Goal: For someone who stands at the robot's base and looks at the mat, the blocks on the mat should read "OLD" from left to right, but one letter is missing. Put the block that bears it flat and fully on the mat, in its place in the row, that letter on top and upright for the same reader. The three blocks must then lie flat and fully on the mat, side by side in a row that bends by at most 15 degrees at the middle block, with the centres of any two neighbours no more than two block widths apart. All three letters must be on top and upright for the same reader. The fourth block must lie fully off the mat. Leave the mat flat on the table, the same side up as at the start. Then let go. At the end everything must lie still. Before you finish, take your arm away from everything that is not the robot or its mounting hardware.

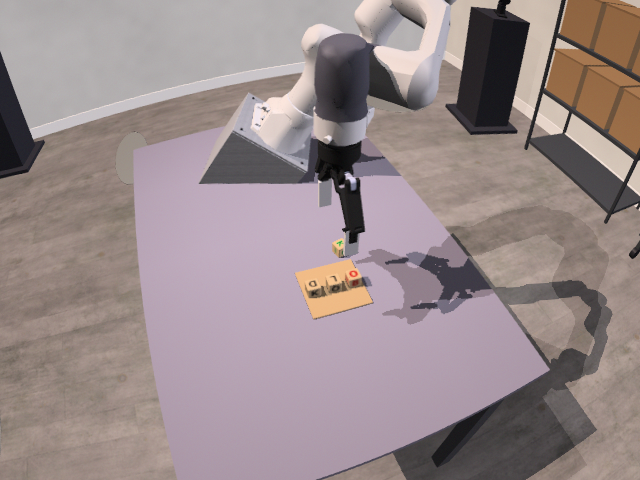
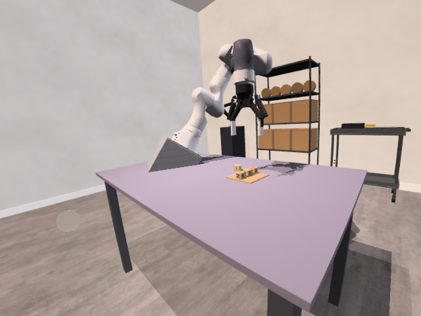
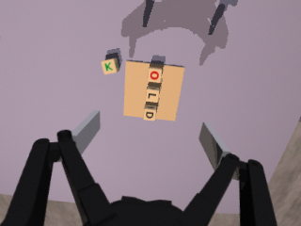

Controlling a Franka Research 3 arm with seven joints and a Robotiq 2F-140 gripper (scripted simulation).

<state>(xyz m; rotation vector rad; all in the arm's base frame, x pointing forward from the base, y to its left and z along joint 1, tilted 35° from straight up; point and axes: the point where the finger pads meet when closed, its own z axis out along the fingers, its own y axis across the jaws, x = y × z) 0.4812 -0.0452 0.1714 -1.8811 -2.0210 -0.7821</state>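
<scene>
An orange mat (image 1: pixel 336 308) (image 2: pixel 254 178) (image 3: pixel 134 96) lies on the purple table (image 1: pixel 232 351) (image 2: pixel 237 214). On it three wooden blocks stand close together in a straight row: a red O block (image 1: pixel 353 277) (image 2: pixel 254 169) (image 3: pixel 153 74), an L block (image 1: pixel 334 282) (image 2: pixel 248 172) (image 3: pixel 150 95) and a D block (image 1: pixel 313 285) (image 2: pixel 240 174) (image 3: pixel 149 114), letters on top. A block with a green K (image 1: pixel 338 247) (image 2: pixel 237 167) (image 3: pixel 108 66) lies on the table just off the mat, near the O end. My gripper (image 1: pixel 338 227) (image 2: pixel 247 130) (image 3: pixel 150 124) is open and empty, high above the mat.
The robot's grey wedge base (image 1: pixel 242 155) (image 2: pixel 170 158) stands at the table's far end. Off the table are a black pedestal (image 1: pixel 491 67), a shelf rack with cardboard boxes (image 1: pixel 594 77) (image 2: pixel 289 112) and a dark cart (image 2: pixel 370 153).
</scene>
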